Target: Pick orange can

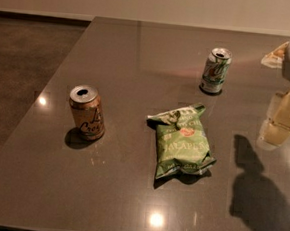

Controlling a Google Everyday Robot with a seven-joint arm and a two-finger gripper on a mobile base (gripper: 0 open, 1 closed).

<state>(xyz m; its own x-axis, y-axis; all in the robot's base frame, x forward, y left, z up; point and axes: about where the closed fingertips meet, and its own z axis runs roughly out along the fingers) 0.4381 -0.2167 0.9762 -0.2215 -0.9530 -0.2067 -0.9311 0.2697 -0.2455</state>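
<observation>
Orange-tan aluminium drink can [87,114] with dark cursive lettering and a silver top: you've got it upright on the left part of the dark grey glossy bench [103,194], opened end up, small shadow at its base. It stands apart from everything else on the bench.

Cream-coloured two-finger tool [281,120] sits at the far right edge of your view, above the bench, partly cut off by the frame. It's well apart from the orange can, with the bench middle between them. It's fully open.

Between the two, near bench centre, a green crinkled chip bag [182,143] lies flat, printed face up. Behind it, toward the far side, a white-and-green drink can [216,70] stands upright, top opened. Bag and that can are near each other but not touching.

Arm's dark shadow [261,197] falls on the bench at lower right, below the tool. A pale tan item [274,56] at the right edge, beside the arm, is too unclear to name. Brown floor [23,63] shows left of the bench.
</observation>
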